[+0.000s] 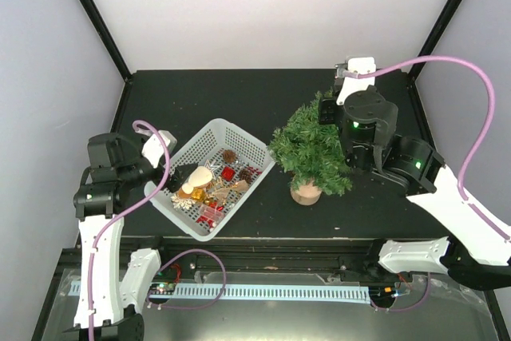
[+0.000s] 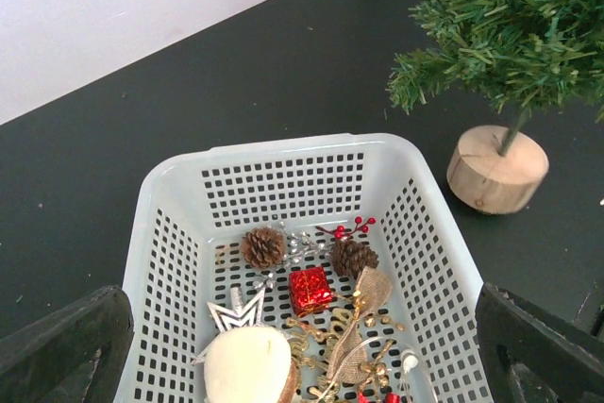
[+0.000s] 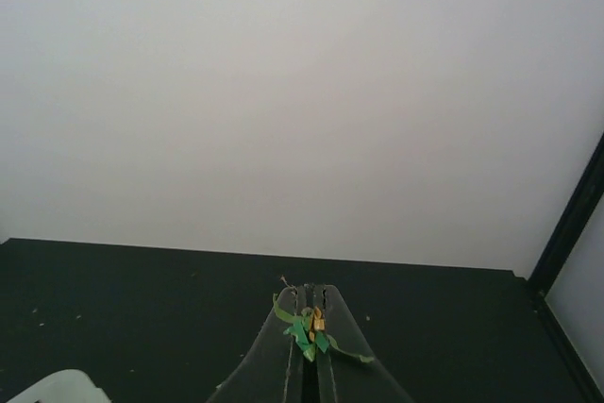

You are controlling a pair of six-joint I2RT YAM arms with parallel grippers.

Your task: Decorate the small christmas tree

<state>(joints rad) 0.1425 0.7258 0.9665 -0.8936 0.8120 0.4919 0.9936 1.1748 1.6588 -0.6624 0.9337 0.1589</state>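
Right end effector clamps tiny green-gold ornament; shape unclear.

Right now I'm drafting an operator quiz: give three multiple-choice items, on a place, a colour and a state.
1. Seen from above, the small christmas tree stands: A right of the basket; B inside it; C left of it.
2. The gift box is: A blue; B red; C white.
3. The right gripper is: A open; B shut on a green-gold sprig; C unseen.
Key: A, its base stands past the basket's right rim; B, red wrap; B, fingers closed on the sprig.
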